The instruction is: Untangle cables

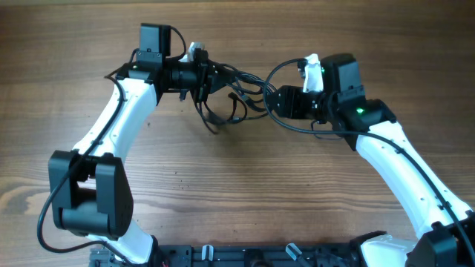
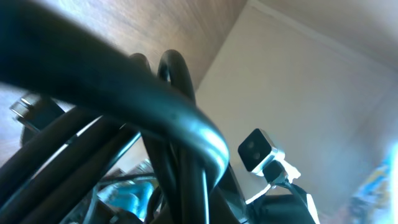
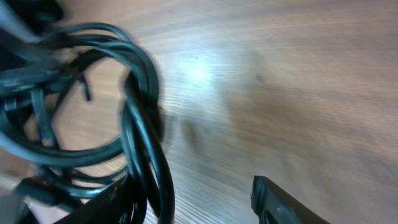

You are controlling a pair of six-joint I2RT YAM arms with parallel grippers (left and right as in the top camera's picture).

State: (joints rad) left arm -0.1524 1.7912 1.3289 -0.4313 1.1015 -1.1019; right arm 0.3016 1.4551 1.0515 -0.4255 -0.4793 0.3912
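Observation:
The cables (image 1: 237,93) are a knot of thin black cords hanging between my two grippers above the wooden table, with loops dangling towards it. My left gripper (image 1: 211,78) is at the bundle's left end and appears shut on it. In the left wrist view the cords (image 2: 186,124) cross right in front of the lens and hide the fingers. My right gripper (image 1: 269,101) is at the bundle's right end. In the right wrist view its fingers (image 3: 186,186) stand wide apart, and cable loops (image 3: 140,106) lie against the left finger only.
The wooden table (image 1: 245,185) stretches in front of the grippers. A black rail (image 1: 245,256) runs along the front edge between the arm bases. A thick black wire (image 1: 44,222) loops by the left base. The right arm's white wrist camera (image 2: 261,152) faces my left wrist.

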